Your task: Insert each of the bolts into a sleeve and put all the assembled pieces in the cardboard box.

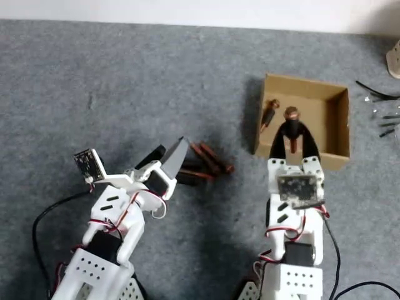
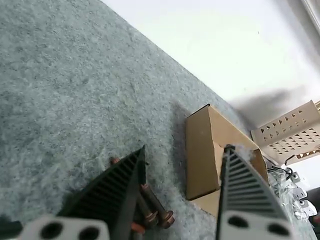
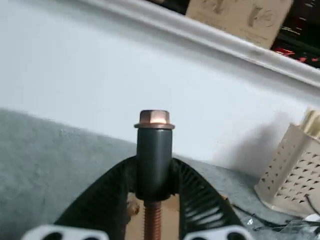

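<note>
A sleeved bolt [image 3: 154, 160] is clamped in the right hand [image 1: 292, 134] over the cardboard box [image 1: 332, 161], where another assembled piece [image 1: 269, 114] lies, while the left hand [image 1: 170, 149], fingers spread apart, hangs beside the loose bolts and sleeves [image 1: 209, 164] on the grey bench [image 1: 94, 81].

Readable text: I can make out none in any view.
Cardboard panel [image 3: 240, 17]: high on the wall far beyond the right fingers [image 3: 202, 205]. It carries dark printed marks, too blurred for me to read.
Dark strip [image 3: 295, 49]: beside that panel, also well past the fingertips. It has red marks I cannot tell as letters or numbers.
Circuit board [image 1: 300, 186]: on the wrist just behind the same fingers. It shows fine pale specks, too small for me to read.
</note>
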Tool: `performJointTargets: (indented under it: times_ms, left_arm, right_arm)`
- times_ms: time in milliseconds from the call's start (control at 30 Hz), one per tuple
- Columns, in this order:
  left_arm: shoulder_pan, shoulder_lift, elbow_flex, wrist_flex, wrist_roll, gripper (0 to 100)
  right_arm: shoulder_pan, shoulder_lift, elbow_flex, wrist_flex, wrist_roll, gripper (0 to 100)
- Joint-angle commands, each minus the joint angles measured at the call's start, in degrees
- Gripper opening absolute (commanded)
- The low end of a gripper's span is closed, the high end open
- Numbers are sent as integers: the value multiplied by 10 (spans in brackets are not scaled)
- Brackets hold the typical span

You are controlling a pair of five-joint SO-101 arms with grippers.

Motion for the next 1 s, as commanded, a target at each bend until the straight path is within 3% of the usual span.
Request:
performJointTargets:
  times_ms: [0, 133, 300, 467, 667, 967]
  left_arm:
    - [-5, 3, -2, -2, -4, 234]
    - [-6, 3, -2, -1, -4, 234]
    - [-5, 3, 7, -2, -29, 234]
    - [-4, 3, 7, -3, -29, 234]
    - [-4, 3, 13, -18, -30, 234]
    - [-4, 3, 14, -25, -29, 234]
  right_arm:
    - [-6, 116, -17, -29, 15, 8]
    - [-4, 340, -191, -23, -24, 8]
    - [15, 634, -446, 58, -104, 5]
    - [30, 839, -649, 148, -196, 6]
    - [30, 950, -759, 225, -309, 15]
    - [30, 953, -756, 268, -280, 250]
